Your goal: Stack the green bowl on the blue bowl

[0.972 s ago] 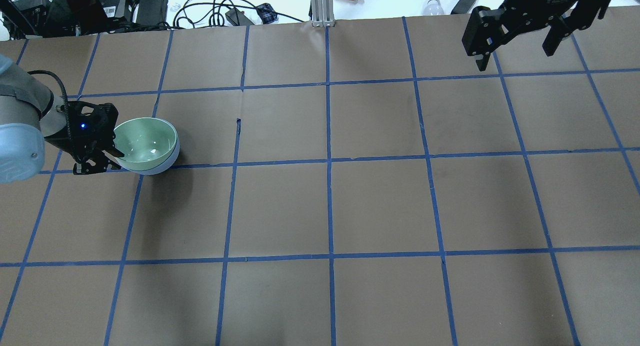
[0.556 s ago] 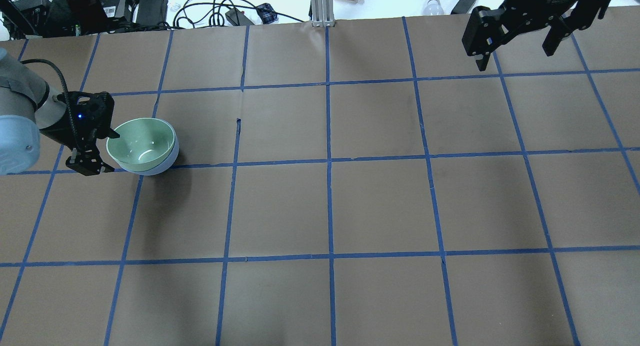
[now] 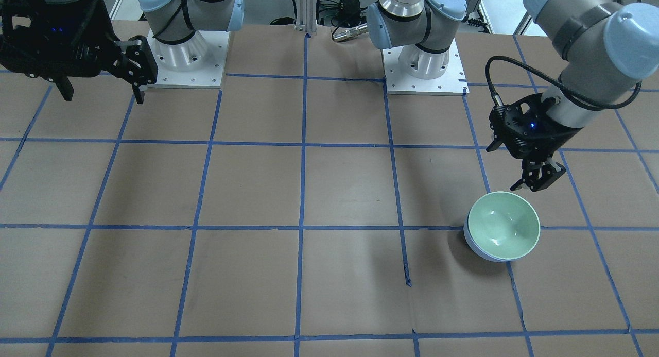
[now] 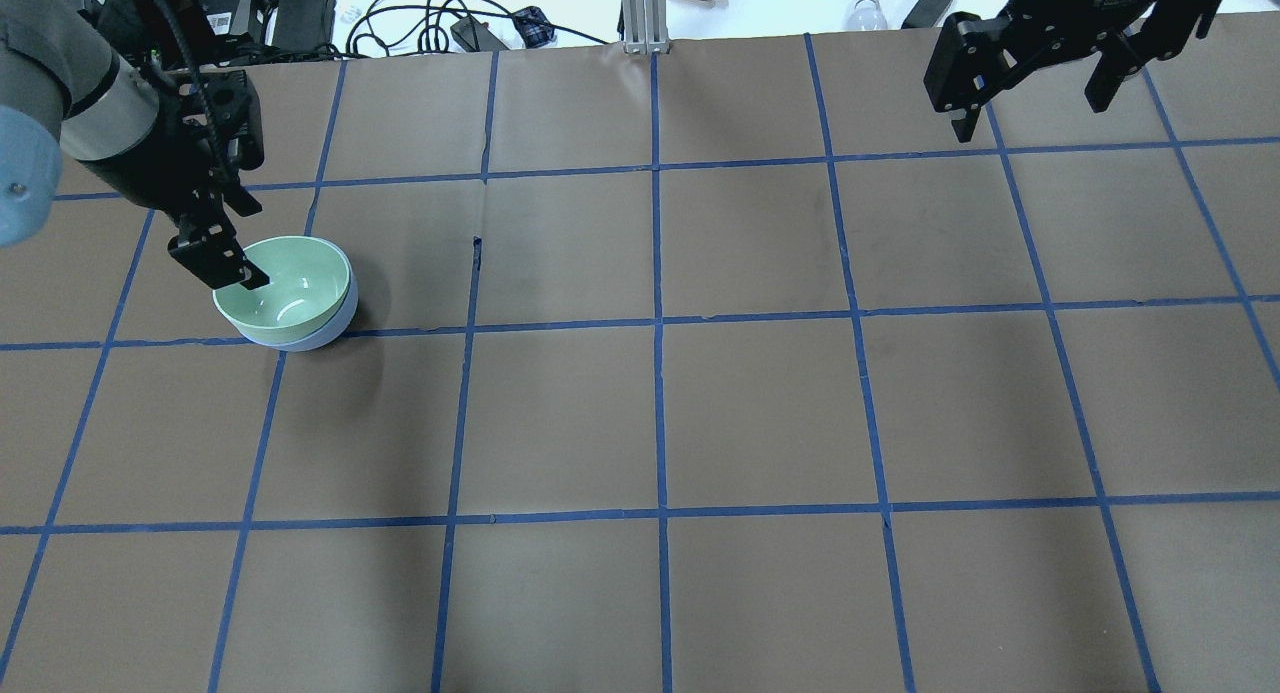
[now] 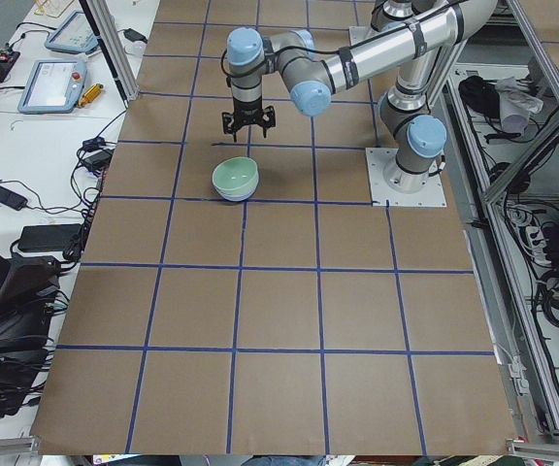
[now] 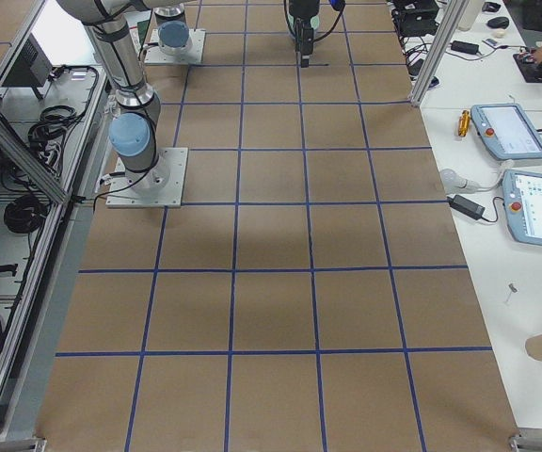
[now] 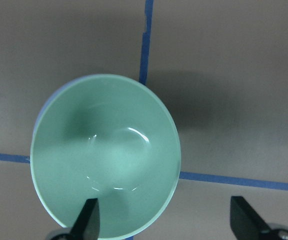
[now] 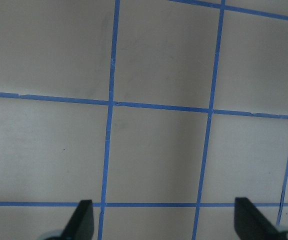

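Only obstacle on table, overhead view: green bowl nested in blue bowl, at approx 9 o'clock. L gripper hangs above stack's 10 o'clock rim, jaws apart, no contact. R gripper at 1 o'clock, well apart. Bare mat runs from stack's 12 thru 6.

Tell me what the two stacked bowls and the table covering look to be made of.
The green bowl looks like glazed ceramic or hard glossy plastic, and I cannot tell which; sharp light glints show inside. The blue bowl is likely the same, with a smooth, shiny outer wall. The table covering is probably matte brown paper: no shine, seams and small tears show, and blue tape lines mark a grid.
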Tool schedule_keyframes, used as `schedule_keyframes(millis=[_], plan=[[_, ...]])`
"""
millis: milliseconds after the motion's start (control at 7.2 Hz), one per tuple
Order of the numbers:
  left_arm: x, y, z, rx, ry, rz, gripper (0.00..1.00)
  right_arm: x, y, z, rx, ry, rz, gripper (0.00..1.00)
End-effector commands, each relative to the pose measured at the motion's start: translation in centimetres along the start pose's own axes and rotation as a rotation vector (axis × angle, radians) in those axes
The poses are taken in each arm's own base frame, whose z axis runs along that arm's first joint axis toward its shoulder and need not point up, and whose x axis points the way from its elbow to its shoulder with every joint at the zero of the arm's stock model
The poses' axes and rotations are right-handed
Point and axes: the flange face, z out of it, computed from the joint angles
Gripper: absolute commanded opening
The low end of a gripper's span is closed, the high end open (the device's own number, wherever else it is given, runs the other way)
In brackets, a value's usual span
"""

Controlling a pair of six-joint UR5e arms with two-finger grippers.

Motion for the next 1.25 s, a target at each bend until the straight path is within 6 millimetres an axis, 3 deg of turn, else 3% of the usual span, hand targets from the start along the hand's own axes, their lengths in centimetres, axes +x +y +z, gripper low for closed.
schedule_keyframes(millis=[0, 278, 694, 1111], plan=[[1.8, -3.0, -3.3, 0.001, -0.002, -0.238, 0.96, 0.0, 0.0, 0.0, 0.000, 0.000, 0.000, 1.00], [3.1, -4.3, -4.4, 0.008, -0.024, -0.400, 1.00, 0.0, 0.0, 0.0, 0.000, 0.000, 0.000, 1.00], [5.9, -7.9, -4.7, 0.004, -0.035, -0.644, 1.00, 0.0, 0.0, 0.0, 0.000, 0.000, 0.000, 1.00], [6.8, -8.5, -4.4, -0.019, -0.010, -0.918, 1.00, 0.0, 0.0, 0.0, 0.000, 0.000, 0.000, 1.00]])
